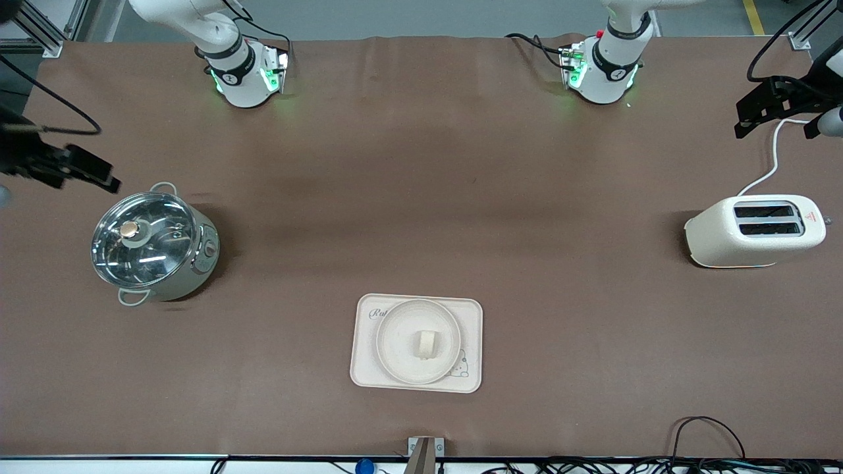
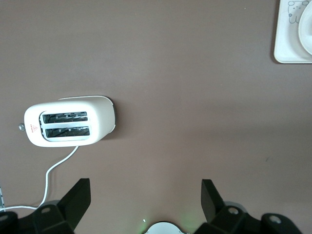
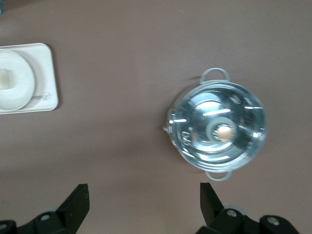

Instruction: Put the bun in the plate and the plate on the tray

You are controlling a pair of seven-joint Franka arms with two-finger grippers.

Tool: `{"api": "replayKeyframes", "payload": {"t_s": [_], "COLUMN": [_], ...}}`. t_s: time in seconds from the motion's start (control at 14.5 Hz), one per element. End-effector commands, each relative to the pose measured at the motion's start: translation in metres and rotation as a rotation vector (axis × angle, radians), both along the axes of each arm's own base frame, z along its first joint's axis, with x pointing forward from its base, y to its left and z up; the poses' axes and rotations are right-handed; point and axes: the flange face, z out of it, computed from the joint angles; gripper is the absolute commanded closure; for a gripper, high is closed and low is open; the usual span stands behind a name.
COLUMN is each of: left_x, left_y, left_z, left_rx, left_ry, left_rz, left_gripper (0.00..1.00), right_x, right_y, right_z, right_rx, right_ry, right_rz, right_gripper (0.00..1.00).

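Note:
The small cream bun (image 1: 426, 344) lies in the middle of the round plate (image 1: 395, 359). The plate rests on the cream rectangular tray (image 1: 471, 329), near the front camera's edge of the table. A corner of the tray (image 2: 287, 48) and the plate's rim (image 2: 307, 29) show in the left wrist view. The right wrist view shows the tray (image 3: 45, 73), the plate (image 3: 19, 92) and the bun (image 3: 5, 78). My left gripper (image 1: 747, 115) (image 2: 144, 187) is open and empty, high over the table's left-arm end. My right gripper (image 1: 92, 172) (image 3: 144, 191) is open and empty, high over the right-arm end.
A cream toaster (image 1: 757, 230) (image 2: 70, 122) with a white cord stands toward the left arm's end. A steel pot with a glass lid (image 1: 155, 243) (image 3: 219, 131) stands toward the right arm's end. Cables lie along the table's front edge.

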Motion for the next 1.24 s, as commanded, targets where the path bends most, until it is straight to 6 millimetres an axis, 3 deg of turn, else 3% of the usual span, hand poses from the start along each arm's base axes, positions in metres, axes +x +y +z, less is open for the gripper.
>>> {"api": "replayKeyframes", "payload": {"t_s": [0.0, 0.28, 1.17], "left_x": [-0.006, -0.006, -0.002], "left_y": [-0.003, -0.005, -0.021], "left_z": [0.000, 0.001, -0.001], "left_rx": [-0.013, -0.017, -0.023], "left_ry": [-0.002, -0.004, -0.002], "left_rz": [0.002, -0.022, -0.050], "left_gripper": [0.00, 0.00, 0.00], "right_x": [-0.027, -0.067, -0.065], "right_y": [-0.026, -0.057, -0.036], "right_z": [0.020, 0.050, 0.048], "right_rx": [-0.026, -0.037, -0.051], "right_ry": [0.008, 0.024, 0.028], "right_rz": [-0.016, -0.053, -0.012], "right_gripper": [0.00, 0.00, 0.00]}}
